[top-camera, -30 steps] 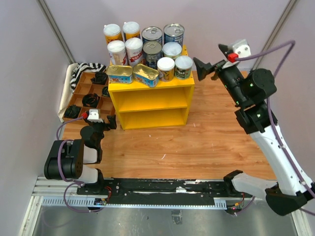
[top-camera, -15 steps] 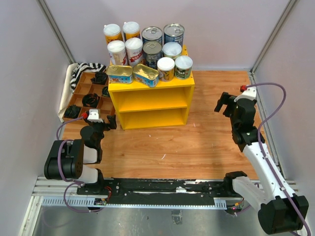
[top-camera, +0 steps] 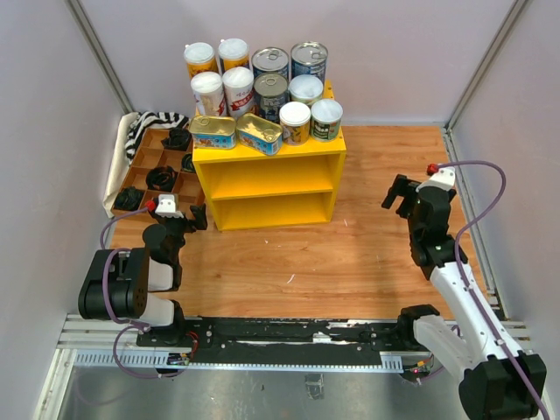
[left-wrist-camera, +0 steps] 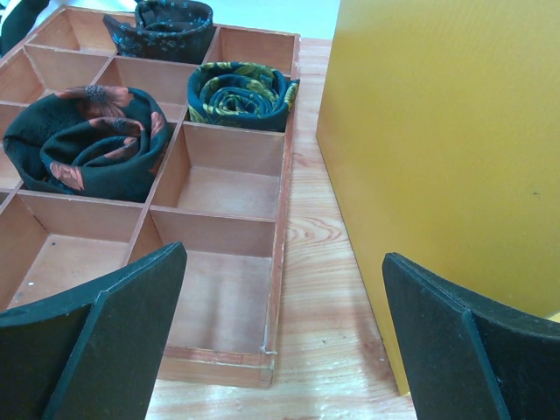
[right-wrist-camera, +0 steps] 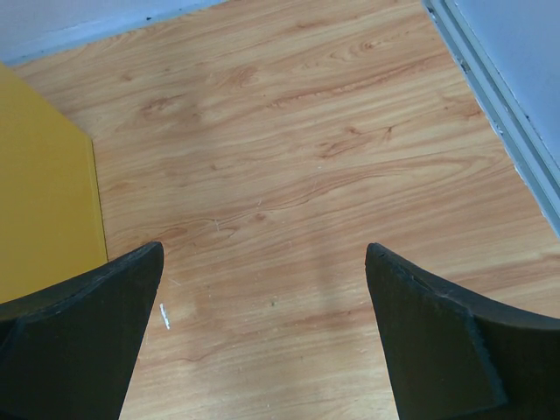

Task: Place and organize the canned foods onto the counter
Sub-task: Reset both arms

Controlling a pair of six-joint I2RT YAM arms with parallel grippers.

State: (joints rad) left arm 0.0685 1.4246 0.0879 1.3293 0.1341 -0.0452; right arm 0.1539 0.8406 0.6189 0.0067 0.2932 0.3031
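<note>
Top external view, L to R: a black-and-white striped cloth (top-camera: pixel 156 122) lies bunched at the far-left wall, touching the brown divided wooden tray (top-camera: pixel 137 175). The tray holds rolled dark patterned fabric bundles (left-wrist-camera: pixel 86 144) in some compartments.

The left gripper (left-wrist-camera: pixel 284 254) sits low near the tray's near corner, jaws wide apart w/ nothing between them.

Next is the bright yellow boxy wooden shelf unit, i.e. the counter (top-camera: pixel 269 156). All the canned foods (top-camera: pixel 270 88) I can see stand on its flat top, approx a dozen:
- tall white-lidded cylinders at back left
- silver-topped dark-labelled cans at back centre and right
- short white-lidded cans at front right
- two flat rectangular gold-topped tins lying at the front left edge

All sit upright or flat and packed close, rows fairly neat. No tin shows elsewhere.

The right gripper (right-wrist-camera: pixel 264 249) hangs over bare wood floor, well apart from the counter, jaws spread and holding nothing.

Judgement: placing looks done. At most, the slightly skewed flat tins need squaring up.
</note>
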